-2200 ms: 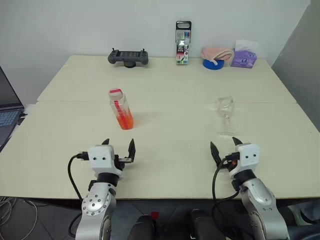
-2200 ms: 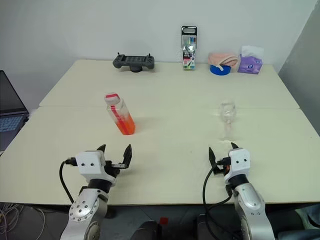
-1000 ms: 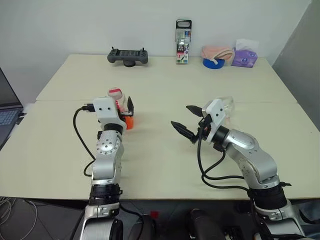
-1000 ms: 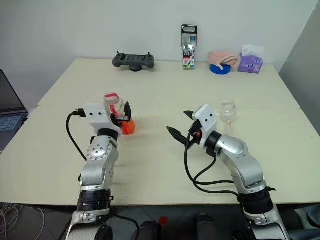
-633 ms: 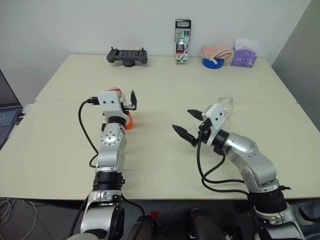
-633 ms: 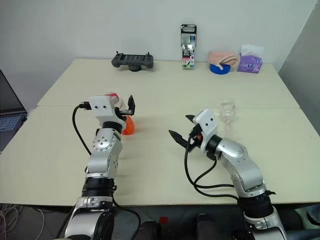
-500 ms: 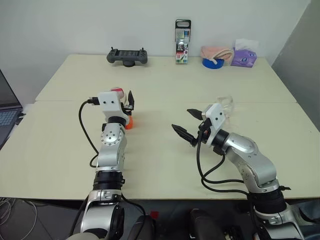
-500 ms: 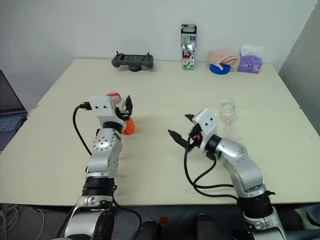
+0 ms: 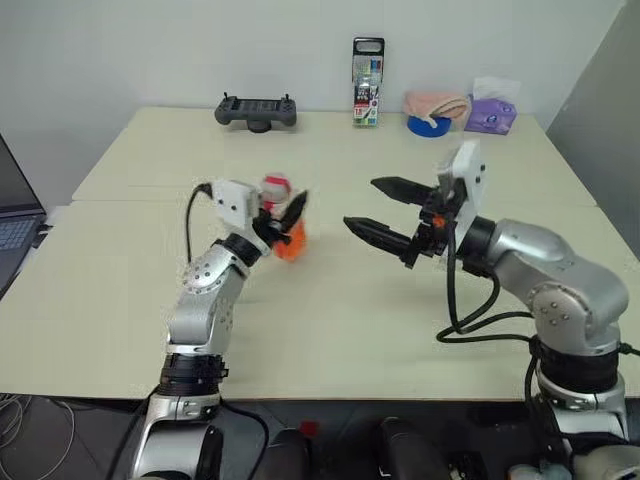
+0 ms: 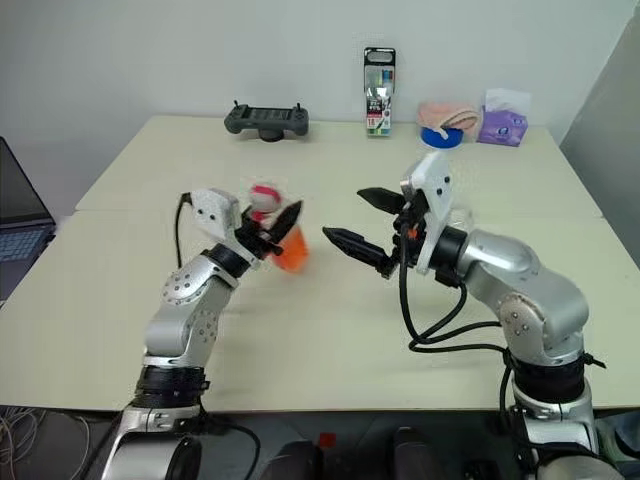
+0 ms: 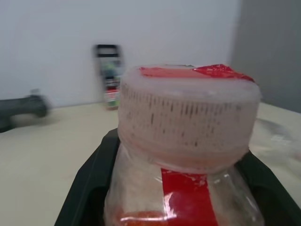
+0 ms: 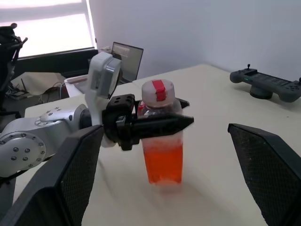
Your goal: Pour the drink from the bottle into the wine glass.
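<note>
The bottle sits left of the right claw.

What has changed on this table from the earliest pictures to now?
The left pincer reached the bottle, shut on it and carried it toward the table's middle. The right pincer, open, rose and swung in toward the bottle. The controller and the tall pack at the back stayed put.

Bare table between both arms
</note>
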You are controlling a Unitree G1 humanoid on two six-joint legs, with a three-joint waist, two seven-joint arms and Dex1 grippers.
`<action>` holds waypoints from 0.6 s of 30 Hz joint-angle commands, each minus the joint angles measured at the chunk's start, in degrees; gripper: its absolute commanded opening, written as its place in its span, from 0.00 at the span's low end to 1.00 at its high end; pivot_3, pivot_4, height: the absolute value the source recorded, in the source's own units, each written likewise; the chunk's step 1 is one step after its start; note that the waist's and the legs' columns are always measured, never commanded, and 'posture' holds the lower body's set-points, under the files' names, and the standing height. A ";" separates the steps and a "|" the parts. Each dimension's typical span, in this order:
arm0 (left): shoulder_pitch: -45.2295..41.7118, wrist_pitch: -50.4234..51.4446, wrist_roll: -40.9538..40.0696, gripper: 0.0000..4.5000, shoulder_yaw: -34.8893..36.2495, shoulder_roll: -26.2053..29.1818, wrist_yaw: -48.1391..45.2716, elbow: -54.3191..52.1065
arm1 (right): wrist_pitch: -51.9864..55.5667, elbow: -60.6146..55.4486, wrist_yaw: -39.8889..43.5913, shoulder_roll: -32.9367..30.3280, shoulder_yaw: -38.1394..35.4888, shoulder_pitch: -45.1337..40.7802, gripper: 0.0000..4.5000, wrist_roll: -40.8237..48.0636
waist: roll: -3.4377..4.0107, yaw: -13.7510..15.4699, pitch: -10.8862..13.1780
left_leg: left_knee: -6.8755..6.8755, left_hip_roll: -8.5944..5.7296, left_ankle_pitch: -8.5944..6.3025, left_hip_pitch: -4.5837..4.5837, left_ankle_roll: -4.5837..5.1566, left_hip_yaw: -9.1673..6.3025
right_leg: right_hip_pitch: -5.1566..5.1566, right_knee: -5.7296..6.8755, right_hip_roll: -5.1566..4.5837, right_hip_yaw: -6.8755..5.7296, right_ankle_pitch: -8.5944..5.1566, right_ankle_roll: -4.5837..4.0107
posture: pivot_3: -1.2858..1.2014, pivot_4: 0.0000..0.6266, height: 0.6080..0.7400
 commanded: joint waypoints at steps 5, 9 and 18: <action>1.41 8.15 -7.20 0.48 -7.09 3.94 -12.12 -14.08 | 3.82 -3.66 -2.42 -0.84 -0.37 -0.45 1.00 4.22 | 0.03 -0.11 0.02 | 0.00 0.01 -0.01 0.02 0.02 0.03 | 0.00 0.01 0.02 0.03 -0.09 0.14 | 0.52 0.24 1.00; 0.61 8.87 -6.57 0.48 -7.81 2.69 -11.61 -13.66 | 4.32 -5.44 -3.31 -0.63 -0.10 0.57 1.00 5.72 | 0.04 -0.10 0.02 | 0.03 0.05 0.00 0.04 0.03 0.03 | 0.00 0.03 0.07 0.03 -0.11 0.16 | 0.52 0.24 1.00; 0.54 9.43 -5.89 0.48 -9.04 1.80 -11.91 -13.34 | 3.83 -6.07 -5.29 -2.18 2.77 1.96 1.00 3.00 | 0.04 -0.07 0.02 | 0.01 0.04 0.00 0.03 0.03 0.05 | -0.02 0.00 0.07 0.05 -0.11 0.17 | 0.52 0.24 1.00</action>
